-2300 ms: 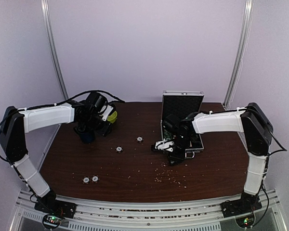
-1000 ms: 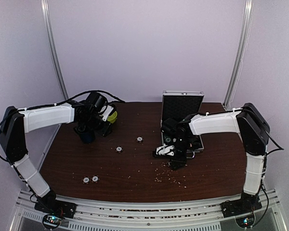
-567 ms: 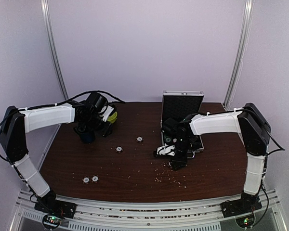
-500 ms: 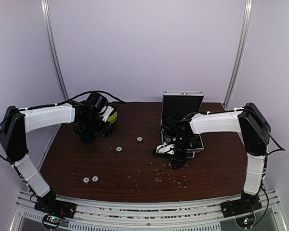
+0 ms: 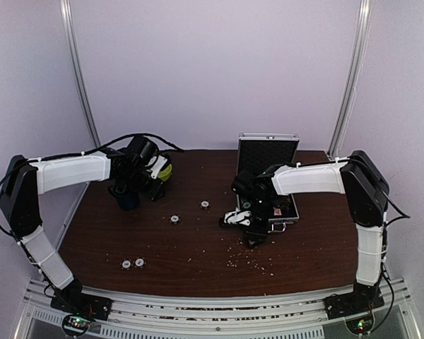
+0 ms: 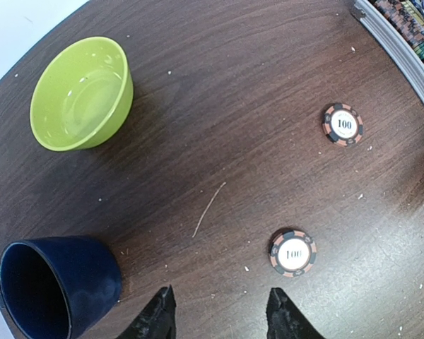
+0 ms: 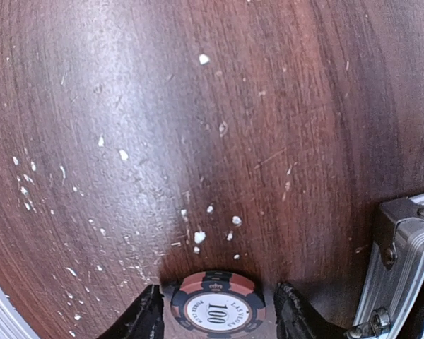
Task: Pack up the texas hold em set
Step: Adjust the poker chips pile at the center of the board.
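Note:
The silver case [image 5: 268, 152] stands open at the back right, and its corner [image 7: 403, 233] shows beside my right gripper. My right gripper [image 7: 218, 291] is open low over the table, with a red-and-black "100" chip [image 7: 218, 305] lying flat between its fingers and a small gap on each side. In the top view this gripper [image 5: 239, 220] sits at the case's front-left corner. My left gripper [image 6: 220, 321] is open and holds nothing. It hangs beside the mug [image 6: 56, 286]. Two "100" chips [image 6: 292, 253] [image 6: 343, 124] lie to its right, and the case edge [image 6: 399, 49] shows behind them.
A lime-green bowl [image 6: 81, 92] and the dark blue mug [image 5: 128, 199] stand at the back left. Two chips [image 5: 174, 219] [image 5: 205, 205] lie mid-table and a pair [image 5: 132, 263] lies near the front left. White crumbs [image 5: 251, 263] dot the table in front of the case.
My right gripper has shifted a little to the left, staying low beside the case. The left arm has not moved.

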### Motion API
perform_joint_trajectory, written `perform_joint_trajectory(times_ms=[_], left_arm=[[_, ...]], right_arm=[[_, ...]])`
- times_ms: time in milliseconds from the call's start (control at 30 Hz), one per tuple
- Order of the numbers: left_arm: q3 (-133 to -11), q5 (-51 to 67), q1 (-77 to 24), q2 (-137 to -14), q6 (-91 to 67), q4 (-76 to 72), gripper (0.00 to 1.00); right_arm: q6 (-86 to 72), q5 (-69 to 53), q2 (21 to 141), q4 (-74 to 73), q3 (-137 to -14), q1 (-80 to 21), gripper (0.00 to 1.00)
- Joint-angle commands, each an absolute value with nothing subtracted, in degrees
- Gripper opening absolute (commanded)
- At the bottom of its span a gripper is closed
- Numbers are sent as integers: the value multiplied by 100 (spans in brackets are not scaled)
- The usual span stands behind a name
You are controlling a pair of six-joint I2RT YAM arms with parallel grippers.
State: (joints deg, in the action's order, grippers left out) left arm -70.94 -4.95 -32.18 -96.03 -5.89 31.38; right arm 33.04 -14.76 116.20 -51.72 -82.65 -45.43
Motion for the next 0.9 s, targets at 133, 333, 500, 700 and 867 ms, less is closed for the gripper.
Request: perform_joint_trajectory(times_ms=[133, 333, 500, 700, 867], left_arm=[[-7277, -405, -3158, -9668, -501, 3085, 44], [-7277, -404, -3158, -9662, -504, 3086, 44], [-7277, -391, -3159, -9663, -501, 3086, 44], [-7277, -378, -3160, -9658, -505, 3081, 44], [-7276, -364, -3160, -9672, -501, 3086, 44]], right_arm=[[3331, -1519, 11652, -5388, -8323, -4585, 48], [3297, -1438, 11381, -5416, -8137, -4580, 45], [3280, -1382, 11263, -5397, -8015, -4572, 45], [3263, -1319, 11267, -5335, -7967, -4564, 44], [3233, -1342, 11252, -5282, -8027, -4560, 45]])
